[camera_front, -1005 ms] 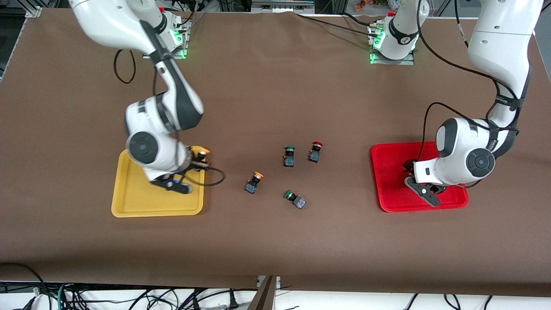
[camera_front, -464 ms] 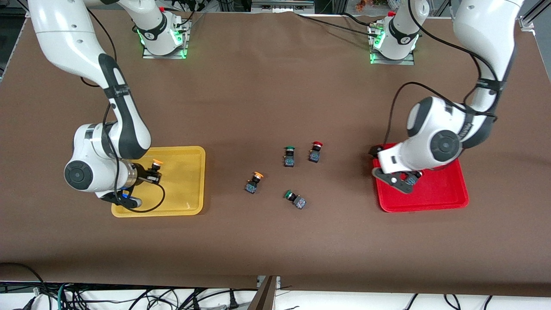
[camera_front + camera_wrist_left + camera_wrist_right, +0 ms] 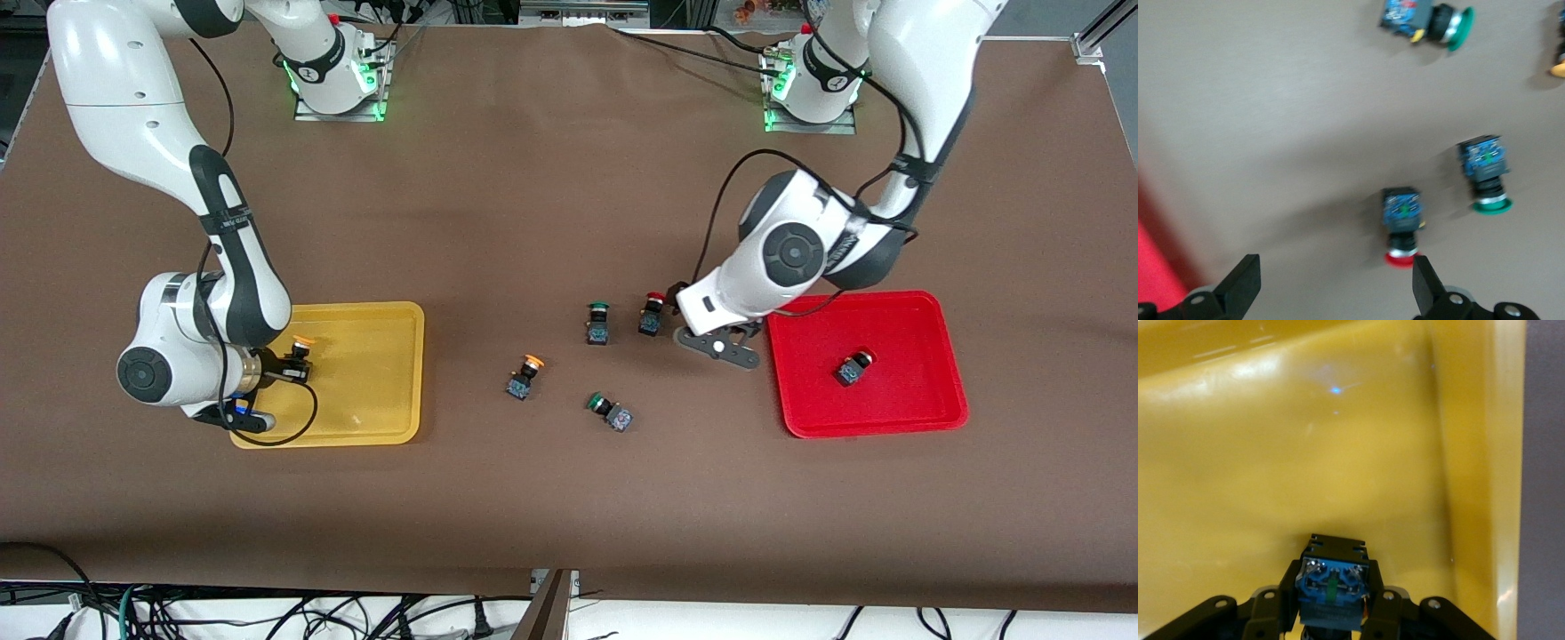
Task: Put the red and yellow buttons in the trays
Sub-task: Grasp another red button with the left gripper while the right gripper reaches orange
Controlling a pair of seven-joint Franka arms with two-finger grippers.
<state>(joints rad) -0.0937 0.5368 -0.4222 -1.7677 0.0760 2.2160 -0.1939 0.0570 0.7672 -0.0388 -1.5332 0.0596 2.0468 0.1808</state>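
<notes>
The right gripper (image 3: 283, 366) is over the yellow tray (image 3: 373, 427), its jaws clamped on a yellow button (image 3: 300, 347). The left gripper (image 3: 1335, 293) is over the brown surface (image 3: 551, 196) beside a red button (image 3: 653, 313) (jaws wide apart). Another red button (image 3: 853, 368) lies in the red tray (image 3: 889, 418).

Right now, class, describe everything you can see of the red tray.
The red tray is a shallow rounded-rectangle dish of glossy plastic with a raised rim, lying flat on the brown table toward the left arm's end. One red-capped button lies tipped on its floor. No tool touches it.
</notes>
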